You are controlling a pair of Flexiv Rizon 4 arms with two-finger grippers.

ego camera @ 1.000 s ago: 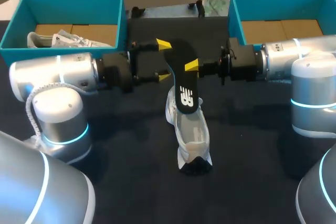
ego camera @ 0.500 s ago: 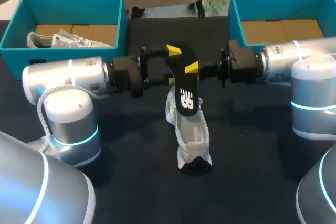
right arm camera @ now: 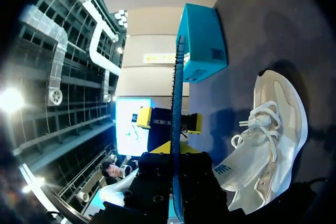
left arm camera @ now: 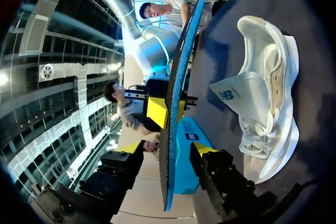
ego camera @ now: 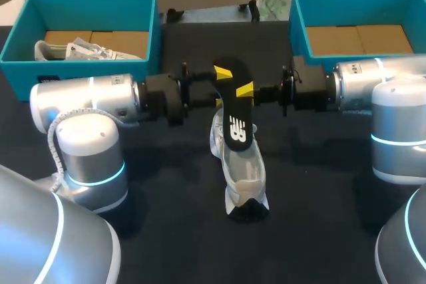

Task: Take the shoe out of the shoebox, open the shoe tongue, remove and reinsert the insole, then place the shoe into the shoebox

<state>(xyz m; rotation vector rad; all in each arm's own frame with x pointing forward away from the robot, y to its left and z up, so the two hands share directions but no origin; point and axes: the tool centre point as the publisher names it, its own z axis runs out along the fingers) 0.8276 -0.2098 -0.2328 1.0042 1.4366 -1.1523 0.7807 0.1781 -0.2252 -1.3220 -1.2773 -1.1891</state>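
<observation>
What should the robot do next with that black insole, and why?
Probably close the left tool on the insole. That tool is open with the insole between its sides, and only the right tool grips it, above the shoe. A second hold would likely steady it for sliding back in.

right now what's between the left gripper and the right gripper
The insole, standing on edge. The right gripper is shut on it; the left gripper straddles it, open, clearest in the left wrist view.
</observation>
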